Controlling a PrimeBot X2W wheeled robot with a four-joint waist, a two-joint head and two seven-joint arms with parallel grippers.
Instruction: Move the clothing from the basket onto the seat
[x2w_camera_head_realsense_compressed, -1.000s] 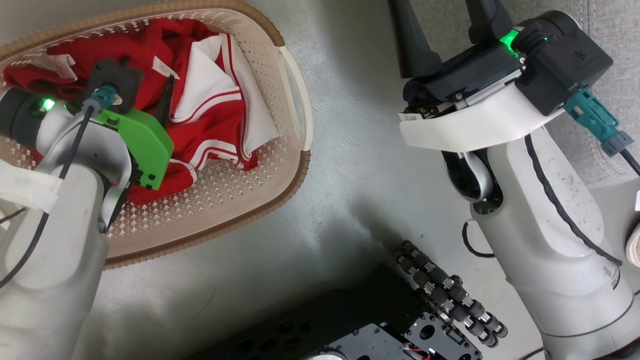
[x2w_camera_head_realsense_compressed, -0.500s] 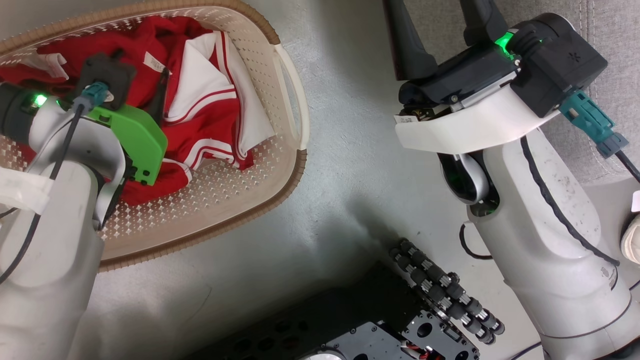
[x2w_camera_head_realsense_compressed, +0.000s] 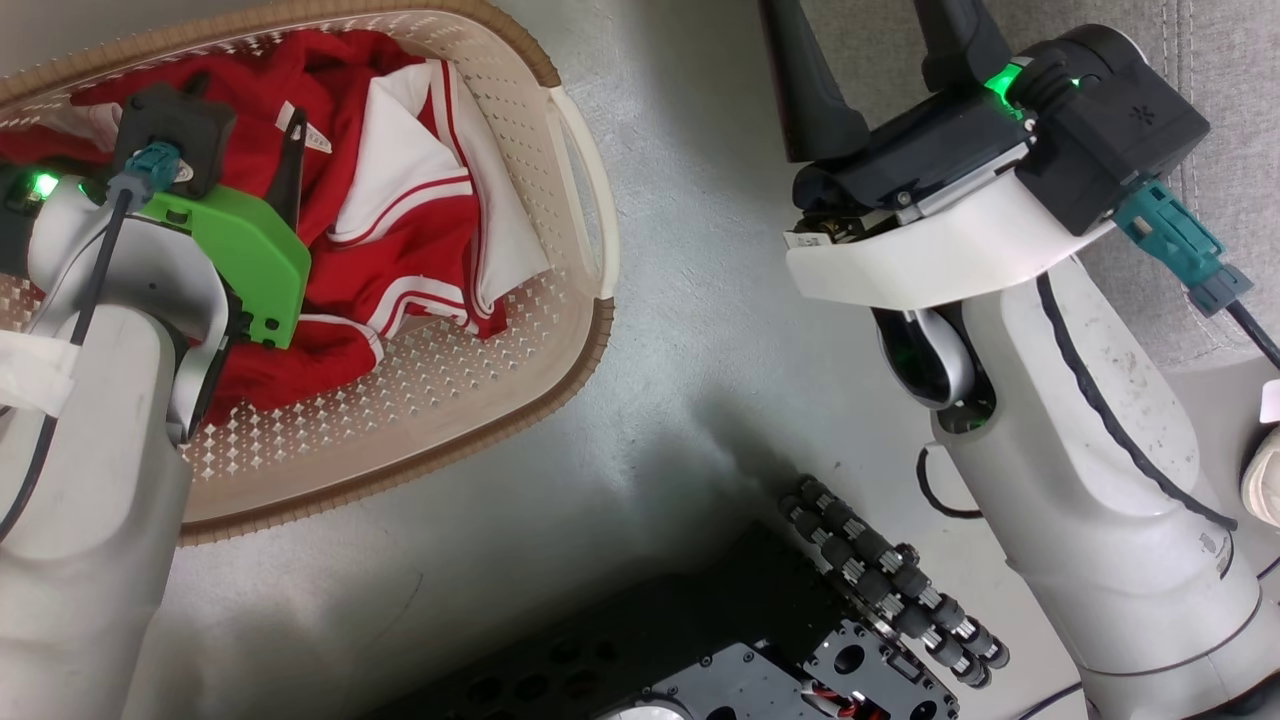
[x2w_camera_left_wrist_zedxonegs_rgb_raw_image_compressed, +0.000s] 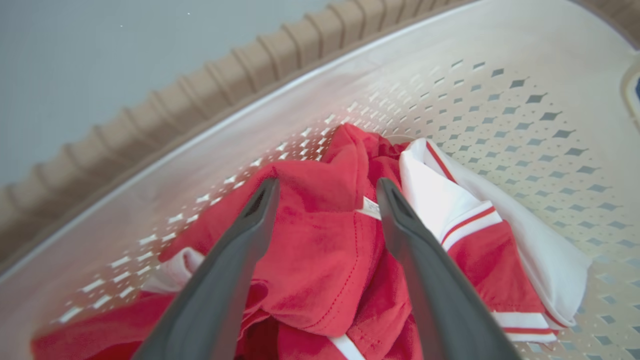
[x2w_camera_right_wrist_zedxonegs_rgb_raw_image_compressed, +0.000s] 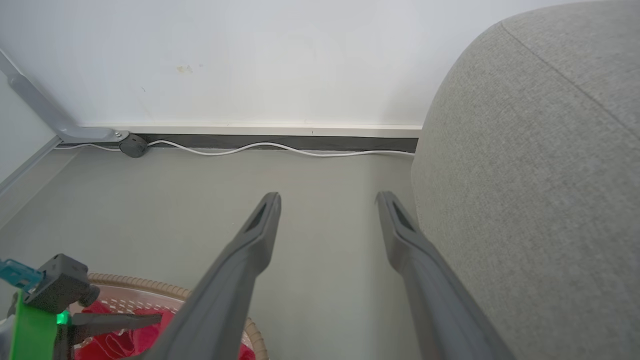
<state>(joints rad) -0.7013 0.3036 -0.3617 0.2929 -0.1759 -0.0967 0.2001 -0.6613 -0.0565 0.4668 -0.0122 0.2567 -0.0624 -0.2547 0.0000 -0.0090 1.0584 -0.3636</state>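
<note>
The clothing (x2w_camera_head_realsense_compressed: 400, 230), red with white panels and stripe trim, lies bunched in the cream perforated basket (x2w_camera_head_realsense_compressed: 560, 330) on the floor at the upper left. My left gripper (x2w_camera_left_wrist_zedxonegs_rgb_raw_image_compressed: 327, 187) is open inside the basket, its dark fingers (x2w_camera_left_wrist_zedxonegs_rgb_raw_image_compressed: 235, 260) either side of a raised red fold of the clothing (x2w_camera_left_wrist_zedxonegs_rgb_raw_image_compressed: 320, 250); I cannot tell if they touch it. My right gripper (x2w_camera_right_wrist_zedxonegs_rgb_raw_image_compressed: 327, 200) is open and empty, held above the floor beside the seat (x2w_camera_right_wrist_zedxonegs_rgb_raw_image_compressed: 540, 200), a light grey sofa. In the head view the right gripper (x2w_camera_head_realsense_compressed: 880, 40) is at the top, left of the seat (x2w_camera_head_realsense_compressed: 1210, 60).
Grey floor separates the basket from the sofa. My black wheeled base with rollers (x2w_camera_head_realsense_compressed: 890, 590) is at the bottom middle. A white cable (x2w_camera_right_wrist_zedxonegs_rgb_raw_image_compressed: 260, 146) runs along the wall's baseboard ahead. A pale object (x2w_camera_head_realsense_compressed: 1262, 480) sits at the right edge.
My left arm has shifted up and to the left in the head view, further across the basket over the red garments. The right arm has stayed put.
</note>
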